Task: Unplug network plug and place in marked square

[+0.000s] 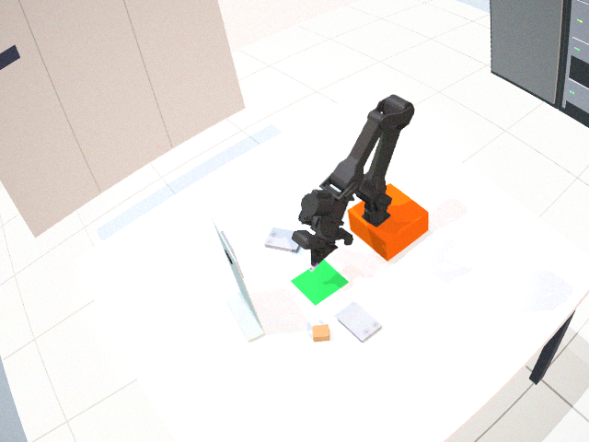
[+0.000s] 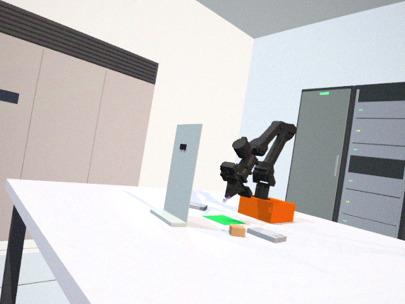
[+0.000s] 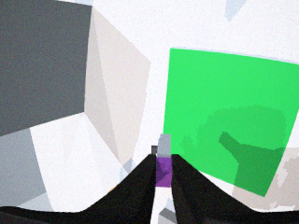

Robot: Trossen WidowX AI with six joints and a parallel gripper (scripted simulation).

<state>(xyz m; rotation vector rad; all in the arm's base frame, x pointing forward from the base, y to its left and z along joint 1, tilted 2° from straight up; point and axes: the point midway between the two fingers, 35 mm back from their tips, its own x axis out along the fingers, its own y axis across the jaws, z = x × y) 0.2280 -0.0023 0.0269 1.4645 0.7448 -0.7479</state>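
the pincer (image 1: pixel 316 261) (image 2: pixel 226 197) (image 3: pixel 163 161) is clenched on the purple-and-grey plug (image 1: pixel 312 267) (image 2: pixel 224 201) (image 3: pixel 163 172), whose long axis runs out past the fingertips, slanting down. the plug hangs above the tabletop (image 1: pixel 200 380) (image 2: pixel 163 261) (image 3: pixel 210 23), near one corner of the green square (image 1: pixel 316 285) (image 2: pixel 222 219) (image 3: pixel 210 93), whose middle probably still lies a little to one side. the arm (image 1: pixel 363 147) (image 2: pixel 273 137) is folded at a high elbow, wrist pitched downward.

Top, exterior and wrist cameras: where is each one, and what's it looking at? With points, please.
Top: high up, looking down at the table; whole arm shows.
Exterior: low beside the table, looking across; whole arm shows.
Wrist: on the arm, looking past the gripper (image 1: pixel 314 263) (image 2: pixel 226 196) (image 3: pixel 163 163); only fingers show.
All share the green square (image 1: pixel 316 287) (image 2: pixel 222 219) (image 3: pixel 215 84).
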